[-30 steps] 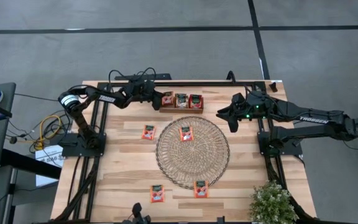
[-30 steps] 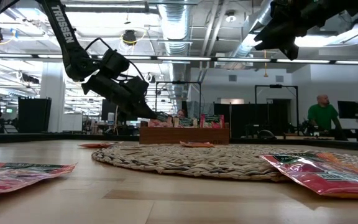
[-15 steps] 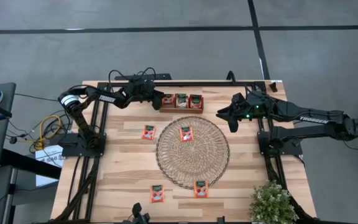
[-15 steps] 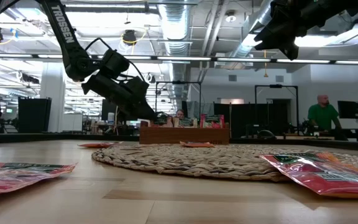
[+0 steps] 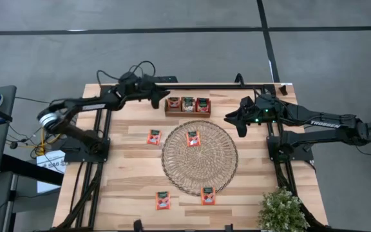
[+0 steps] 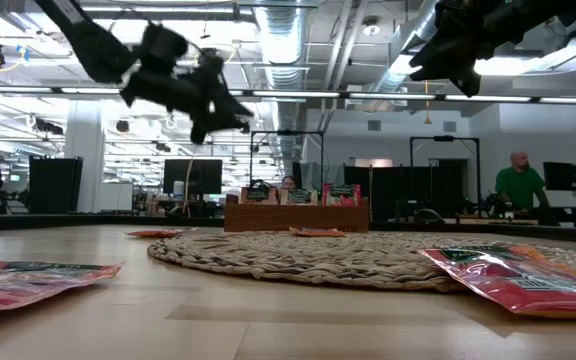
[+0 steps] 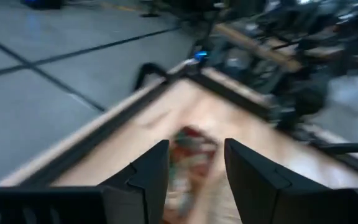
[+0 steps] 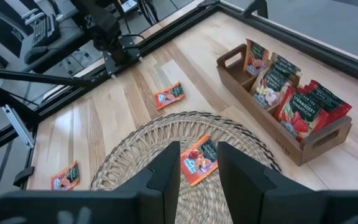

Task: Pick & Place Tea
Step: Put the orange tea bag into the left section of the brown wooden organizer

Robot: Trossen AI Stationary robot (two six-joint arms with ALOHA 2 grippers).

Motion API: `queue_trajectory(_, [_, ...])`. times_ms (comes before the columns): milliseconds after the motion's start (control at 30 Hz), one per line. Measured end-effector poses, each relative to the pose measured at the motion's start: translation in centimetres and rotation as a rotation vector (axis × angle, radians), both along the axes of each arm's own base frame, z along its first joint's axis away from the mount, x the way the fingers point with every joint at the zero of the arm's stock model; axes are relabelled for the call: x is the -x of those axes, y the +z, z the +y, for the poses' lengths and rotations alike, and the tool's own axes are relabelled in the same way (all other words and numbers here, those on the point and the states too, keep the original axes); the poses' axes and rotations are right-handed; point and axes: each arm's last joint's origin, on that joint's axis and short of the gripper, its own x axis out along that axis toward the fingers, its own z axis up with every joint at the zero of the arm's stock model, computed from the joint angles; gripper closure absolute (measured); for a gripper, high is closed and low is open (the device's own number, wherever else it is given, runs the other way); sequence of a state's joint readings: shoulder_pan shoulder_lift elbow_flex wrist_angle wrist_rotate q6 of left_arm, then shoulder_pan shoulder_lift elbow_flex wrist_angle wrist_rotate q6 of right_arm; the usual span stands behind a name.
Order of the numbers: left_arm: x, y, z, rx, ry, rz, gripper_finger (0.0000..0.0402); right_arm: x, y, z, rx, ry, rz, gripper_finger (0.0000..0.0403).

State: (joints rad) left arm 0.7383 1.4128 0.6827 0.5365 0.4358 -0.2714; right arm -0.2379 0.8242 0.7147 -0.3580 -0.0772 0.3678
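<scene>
White "TROSSEN" lettering marks the right arm point(image 5: 321, 122) beside the table point(image 5: 121, 167).

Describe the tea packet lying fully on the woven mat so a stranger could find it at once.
Start at the large round woven mat in the table's middle. One red-orange tea packet lies flat on its half toward the wooden tray. It alone sits fully on the weave; another only straddles the opposite rim, the rest lie on bare wood.

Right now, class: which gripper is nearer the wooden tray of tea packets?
Left. The left gripper hangs just beside the wooden tray's left end; the right gripper waits farther off beyond its right end.
</scene>
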Motion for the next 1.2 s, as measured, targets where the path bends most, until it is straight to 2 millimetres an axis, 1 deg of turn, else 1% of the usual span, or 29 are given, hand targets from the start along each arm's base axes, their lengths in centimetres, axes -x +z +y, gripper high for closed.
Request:
queue_trajectory(100, [0.3,2.0,-2.2,0.067,-0.095,-0.041,0.0256,0.0,0.0,0.0,0.005,0.005,0.001,0.0306])
queue_trajectory(167, [0.1,2.9,-4.0,0.086,-0.169,-0.048,0.0256,0.0,0.0,0.0,0.02,0.012,0.003,0.0306])
queue_trajectory(233, [-0.5,3.3,-5.9,0.102,-0.24,-0.047,0.0256,0.0,0.0,0.0,0.03,0.018,0.005,0.0306])
queue_trajectory(300, [-1.3,3.3,-7.7,0.12,-0.297,-0.036,0.0256,0.0,0.0,0.0,0.031,0.018,0.005,0.0306])
queue_trajectory(367, [-2.0,3.2,-9.3,0.127,-0.315,-0.022,0.0256,0.0,0.0,0.0,0.033,0.019,0.005,0.0306])
queue_trajectory(433, [-2.5,3.0,-10.5,0.128,-0.302,0.006,0.0256,0.0,0.0,0.0,0.033,0.019,0.005,0.0306])
queue_trajectory(533, [-2.8,2.1,-12.0,0.148,-0.263,0.099,0.0256,0.0,0.0,0.0,0.032,0.019,0.007,0.0306])
queue_trajectory(667, [-2.3,0.6,-12.8,0.192,-0.191,0.271,0.0256,0.0,-0.1,0.0,0.03,0.02,0.016,0.0306])
queue_trajectory(833, [-0.6,-1.6,-12.5,0.284,0.02,0.529,0.0256,0.1,-0.3,0.1,0.042,0.031,0.041,0.0306])
queue_trajectory(900, [0.2,-2.3,-12.4,0.297,0.066,0.629,0.0256,0.1,-0.3,0.1,0.044,0.033,0.041,0.0306])
queue_trajectory(967, [0.8,-2.8,-12.6,0.29,0.074,0.715,0.0256,0.1,-0.3,0.1,0.044,0.034,0.041,0.0306])
queue_trajectory(1033, [1.1,-3.0,-12.6,0.245,0.051,0.773,0.0256,0.1,-0.3,0.1,0.044,0.034,0.041,0.0306])
queue_trajectory(1200, [1.2,-3.1,-12.6,0.047,-0.067,0.847,0.0256,0.1,-0.3,0.1,0.045,0.034,0.04,0.0306])
